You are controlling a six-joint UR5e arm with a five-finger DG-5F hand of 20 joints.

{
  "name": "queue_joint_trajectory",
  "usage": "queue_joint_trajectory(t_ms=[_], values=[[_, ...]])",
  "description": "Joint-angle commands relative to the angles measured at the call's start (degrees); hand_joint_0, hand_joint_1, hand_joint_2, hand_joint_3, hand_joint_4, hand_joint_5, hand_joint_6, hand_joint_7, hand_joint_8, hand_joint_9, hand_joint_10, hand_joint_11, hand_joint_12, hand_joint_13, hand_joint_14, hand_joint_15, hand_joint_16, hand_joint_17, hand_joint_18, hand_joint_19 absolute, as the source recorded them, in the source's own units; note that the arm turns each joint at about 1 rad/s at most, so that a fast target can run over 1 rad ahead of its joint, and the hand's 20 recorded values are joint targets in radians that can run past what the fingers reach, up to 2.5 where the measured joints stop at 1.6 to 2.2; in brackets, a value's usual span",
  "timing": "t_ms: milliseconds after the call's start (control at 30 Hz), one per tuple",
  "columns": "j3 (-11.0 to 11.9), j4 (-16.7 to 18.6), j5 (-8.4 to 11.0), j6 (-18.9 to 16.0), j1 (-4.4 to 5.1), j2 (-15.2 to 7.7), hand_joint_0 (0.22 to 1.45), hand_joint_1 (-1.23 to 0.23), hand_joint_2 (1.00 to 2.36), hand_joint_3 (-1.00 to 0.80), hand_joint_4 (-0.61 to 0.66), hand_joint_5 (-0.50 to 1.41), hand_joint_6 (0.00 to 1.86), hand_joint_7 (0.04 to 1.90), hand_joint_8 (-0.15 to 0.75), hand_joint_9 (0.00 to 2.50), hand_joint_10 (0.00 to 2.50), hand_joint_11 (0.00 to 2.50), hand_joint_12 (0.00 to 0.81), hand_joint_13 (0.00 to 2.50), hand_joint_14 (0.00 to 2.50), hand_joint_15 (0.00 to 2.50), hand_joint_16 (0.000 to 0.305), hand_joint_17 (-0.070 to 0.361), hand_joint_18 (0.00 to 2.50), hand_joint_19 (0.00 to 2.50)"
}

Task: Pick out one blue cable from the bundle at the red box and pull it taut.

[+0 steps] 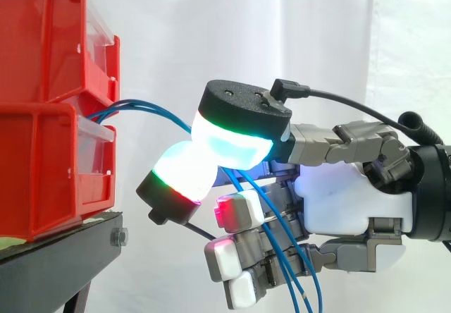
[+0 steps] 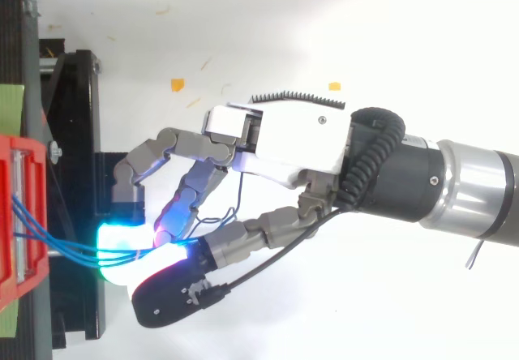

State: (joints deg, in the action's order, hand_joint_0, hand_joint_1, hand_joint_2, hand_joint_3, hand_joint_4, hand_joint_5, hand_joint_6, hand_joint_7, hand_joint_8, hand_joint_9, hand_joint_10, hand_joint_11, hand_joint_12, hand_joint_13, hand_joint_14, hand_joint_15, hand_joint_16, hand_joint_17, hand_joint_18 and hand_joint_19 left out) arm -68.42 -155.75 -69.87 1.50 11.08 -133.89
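Caught the blue cables (image 1: 141,103) (image 2: 77,252) coming out of the front of the stacked red bins (image 1: 39,165), right at the seam between the upper and lower bin. Watched them arch gently past the edge of the black stand (image 1: 63,256) and straight into the hand (image 1: 345,200). Found them nipped between two thick fingertips (image 1: 232,140), cyan-white with a green rim on top, white with a red rim underneath, pressed pad to pad on the strands. Could not tell how many strands sat in that pinch.

Saw from the side the loose blue lengths dropping from the pinch, down across the other curled fingers to the bottom edge, hanging slack. Got the stacking there too: lower bin seated at the stand's edge nearest the hand, upper bin on top, white curtain (image 1: 211,24) behind.

Picked up more from above: several separate strands fanning from the bin face, crossing the stand's edge and merging at the glowing pad. Spotted a thin blue loop between the bent fingers, near the palm. Noticed small orange scraps (image 2: 177,84) on the white floor, well apart from the stand.
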Motion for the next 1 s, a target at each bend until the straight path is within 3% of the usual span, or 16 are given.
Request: queue_joint_trajectory(t_ms=[0,100,167,500,733,967], values=[[0.0,-0.2,0.0,0.0,0.0,0.0,0.76,-0.93,1.02,-0.31,-0.09,-0.09,0.96,1.0,0.288,1.24,0.03,0.91,0.358,1.08,0.03,0.68,0.049,0.11,0.91,0.68],[0.0,-0.8,-0.17,-0.1,-0.09,0.2,0.73,-0.92,1.0,-0.48,-0.06,-0.1,0.96,0.93,0.286,1.25,0.03,0.91,0.356,1.08,0.03,0.68,0.049,0.11,0.92,0.66],[0.0,-1.0,-0.35,-0.2,-0.18,0.3,0.68,-0.9,1.0,-0.5,-0.01,-0.1,0.95,0.88,0.281,1.26,0.04,0.92,0.355,1.09,0.03,0.69,0.049,0.11,0.92,0.67],[0.0,-1.4,-0.79,-0.3,-0.36,0.4,0.56,-0.73,1.0,-0.5,0.07,-0.09,0.92,0.85,0.294,1.29,0.04,0.9,0.366,1.09,0.03,0.68,0.051,0.115,0.92,0.68],[0.6,-1.5,-0.79,-0.2,-0.36,0.4,0.56,-0.59,1.0,-0.5,0.07,-0.09,0.91,0.88,0.292,1.3,0.03,0.9,0.367,1.1,0.03,0.68,0.051,0.116,0.91,0.69],[0.9,-2.6,-0.79,-0.3,-0.44,0.4,0.6,-0.71,1.02,-0.32,0.04,-0.07,0.91,0.95,0.302,1.34,0.04,0.9,0.369,1.11,0.03,0.69,0.051,0.115,0.91,0.7]])
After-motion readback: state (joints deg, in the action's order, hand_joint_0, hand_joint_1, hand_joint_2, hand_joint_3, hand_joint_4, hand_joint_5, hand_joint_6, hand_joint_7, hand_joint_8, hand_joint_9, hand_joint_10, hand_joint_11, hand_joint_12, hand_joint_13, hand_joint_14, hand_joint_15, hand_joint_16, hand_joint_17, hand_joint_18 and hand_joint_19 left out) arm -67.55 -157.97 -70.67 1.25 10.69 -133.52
